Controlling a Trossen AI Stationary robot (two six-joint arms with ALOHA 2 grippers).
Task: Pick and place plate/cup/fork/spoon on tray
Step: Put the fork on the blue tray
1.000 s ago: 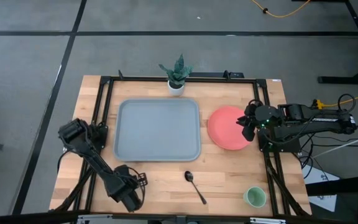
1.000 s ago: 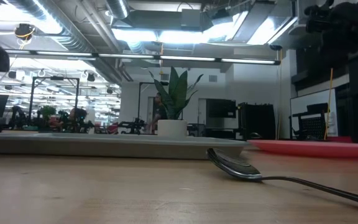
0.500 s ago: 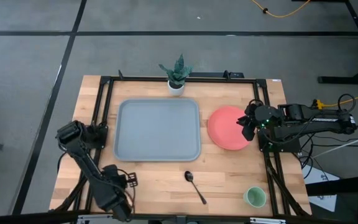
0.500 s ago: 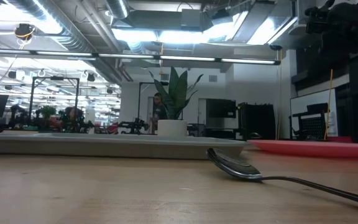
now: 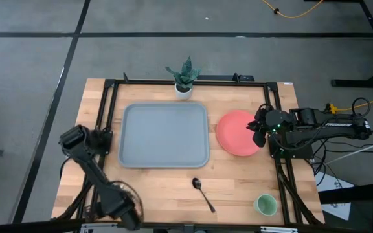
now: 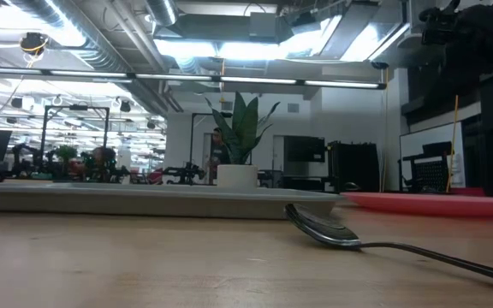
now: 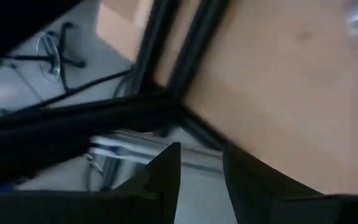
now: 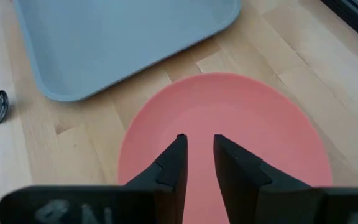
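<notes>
Two claws: right claw [image 8: 197,144] hovers above plate [image 5: 238,133], fingers slightly parted, grasping nothing. Best drop onto rim, pinch, carry to tray [image 5: 164,135]. Left claw [image 7: 201,167] off bench [image 5: 167,191] corner, narrowly parted, empty.

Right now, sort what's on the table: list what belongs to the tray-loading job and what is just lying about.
Belongs to the job:
tray, nothing on it
plate, beside the tray, right gripper hovering above it
spoon, on the table
cup, near the table's corner

Just lying about:
potted plant, behind the tray

No fork shows clearly in any view.
</notes>
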